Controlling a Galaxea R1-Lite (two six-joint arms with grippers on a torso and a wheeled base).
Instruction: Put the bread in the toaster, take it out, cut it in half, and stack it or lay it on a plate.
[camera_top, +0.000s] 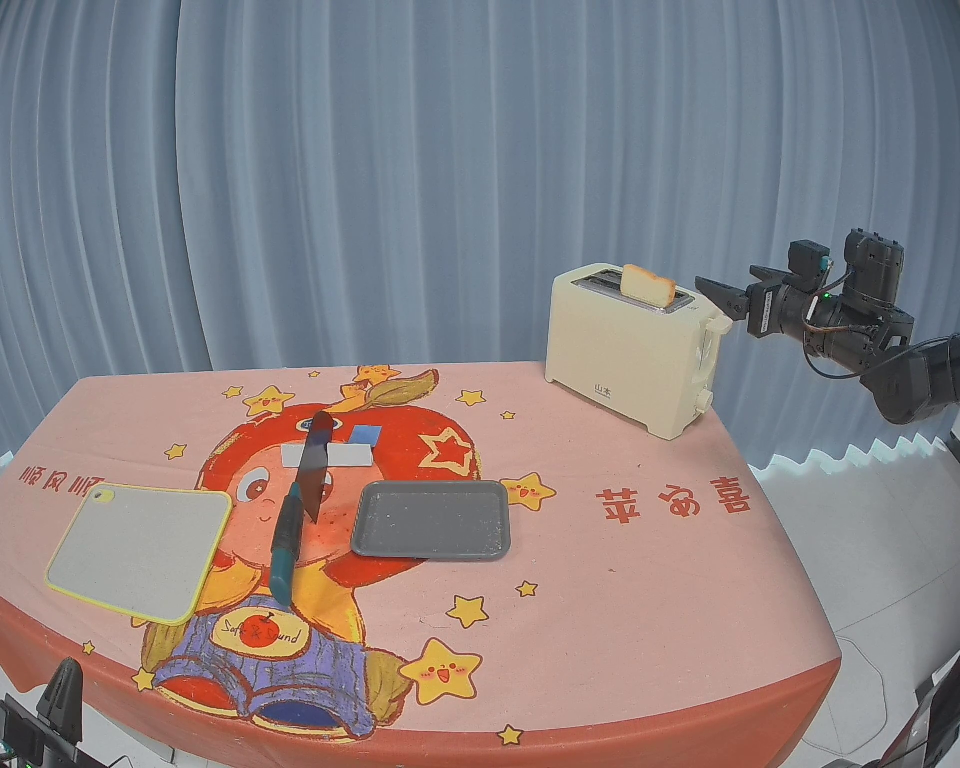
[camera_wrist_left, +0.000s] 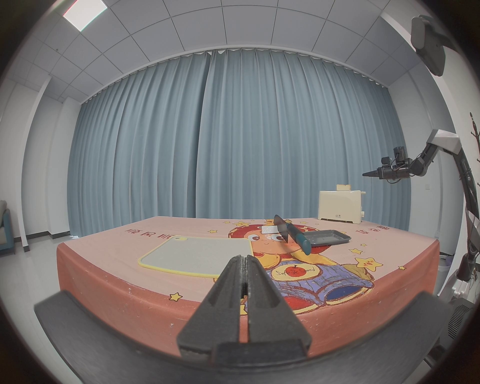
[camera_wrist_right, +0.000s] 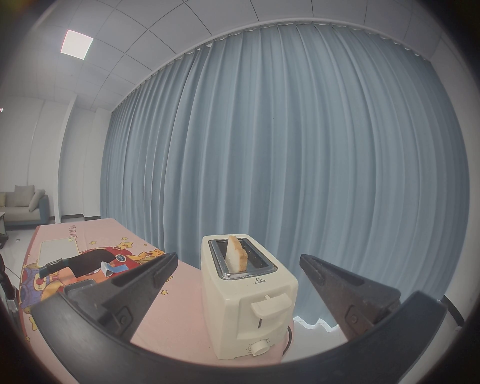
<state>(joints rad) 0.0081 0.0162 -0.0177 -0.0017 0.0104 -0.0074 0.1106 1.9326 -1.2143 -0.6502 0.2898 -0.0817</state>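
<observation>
bread (camera_top: 647, 285) stands upright in the toaster (camera_top: 625, 355) slot, top sticking out. toaster sits at the table's (camera_top: 640, 600) far right corner. my right claw (camera_top: 727, 280) is spread wide, empty, in the air just beside the toaster. my left claw (camera_wrist_left: 245, 262) is clenched, empty, off the near table edge. grey plate (camera_top: 432, 520), knife (camera_top: 300, 500) and cutting board (camera_top: 140, 550) are mid-table.

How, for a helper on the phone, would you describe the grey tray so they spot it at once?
On the pink cartoon tablecloth, find the knife near the middle. The grey tray lies flat just right of it: the only dark, rimmed rectangle, unlike the pale, yellow-edged cutting board farther left.
</observation>
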